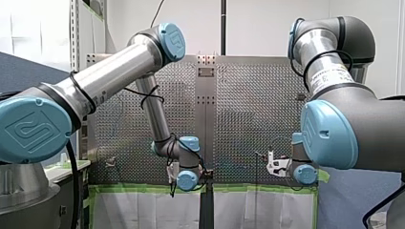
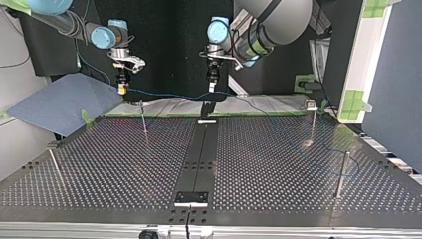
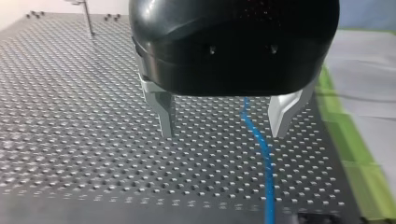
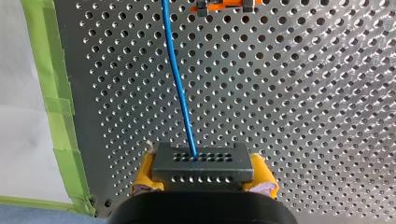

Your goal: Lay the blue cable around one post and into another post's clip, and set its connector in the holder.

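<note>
**A:** Which step is in hand?

**B:** An early one, I'd judge. My right gripper (image 4: 203, 173) pinches the connector (image 4: 203, 161) between its yellow pads (image 4: 262, 173), above the table (image 2: 273, 159) near the edge lined with green tape (image 4: 46, 70). The blue cable (image 4: 180, 93) leaves the connector's face and hangs in a slack line across to my left gripper (image 3: 224, 119).

**A:** Does the left one hold it?

**B:** No. Its metal fingers (image 3: 163, 114) are spread, with the cable running between them, closer to one finger and touching neither. No stretch of cable that I can follow bends round any of the posts (image 2: 341, 172), though a faint blue trace shows near the one at the table's side edge.

**A:** So what next?

**B:** Probably the left closes on the cable, then both carry it to a post, keeping some slack so the connector isn't wrenched.

**A:** How will it all handle?

**B:** The cable is thin, round and limp, and would slip easily. The connector is a dark, flat-faced block with rows of small holes, so it is easy to clamp. The posts are slim steel rods on a perforated metal sheet. I can't identify the small orange piece (image 4: 219, 6) ahead of the connector.
</note>
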{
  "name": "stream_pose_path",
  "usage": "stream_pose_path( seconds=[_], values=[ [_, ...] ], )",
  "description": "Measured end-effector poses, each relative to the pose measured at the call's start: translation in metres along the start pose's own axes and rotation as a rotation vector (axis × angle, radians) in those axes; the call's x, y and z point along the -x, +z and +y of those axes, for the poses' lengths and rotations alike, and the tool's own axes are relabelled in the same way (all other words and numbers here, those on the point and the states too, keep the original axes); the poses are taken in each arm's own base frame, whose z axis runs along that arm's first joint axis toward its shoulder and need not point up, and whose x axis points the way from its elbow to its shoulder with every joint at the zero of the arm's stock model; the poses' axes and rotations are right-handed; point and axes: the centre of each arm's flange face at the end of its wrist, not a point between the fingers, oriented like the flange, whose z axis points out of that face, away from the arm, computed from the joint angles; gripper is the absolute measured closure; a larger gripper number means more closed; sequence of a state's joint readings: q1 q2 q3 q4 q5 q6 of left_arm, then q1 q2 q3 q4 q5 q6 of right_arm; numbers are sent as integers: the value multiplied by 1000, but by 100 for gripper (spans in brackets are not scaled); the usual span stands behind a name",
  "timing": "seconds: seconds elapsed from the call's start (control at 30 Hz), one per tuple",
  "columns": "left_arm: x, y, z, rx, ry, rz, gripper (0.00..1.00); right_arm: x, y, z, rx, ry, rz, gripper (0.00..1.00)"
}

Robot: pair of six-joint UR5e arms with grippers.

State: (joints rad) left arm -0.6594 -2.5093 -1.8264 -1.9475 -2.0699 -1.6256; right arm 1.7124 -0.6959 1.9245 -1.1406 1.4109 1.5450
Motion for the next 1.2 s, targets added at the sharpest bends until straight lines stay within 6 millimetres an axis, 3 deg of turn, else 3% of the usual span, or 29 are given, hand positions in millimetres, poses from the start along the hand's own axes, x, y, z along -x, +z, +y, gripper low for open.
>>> stream_pose_path(
  seconds=[0.4, 1.2],
  values=[
    [-37, 8, 5, 25, -10, 28, 0, 0, 0, 0, -1, -1, 3, 100],
    [-30, 37, 12, 106, -29, 3, 0, 0, 1, 1, 3, -3, -1, 100]
  ],
)
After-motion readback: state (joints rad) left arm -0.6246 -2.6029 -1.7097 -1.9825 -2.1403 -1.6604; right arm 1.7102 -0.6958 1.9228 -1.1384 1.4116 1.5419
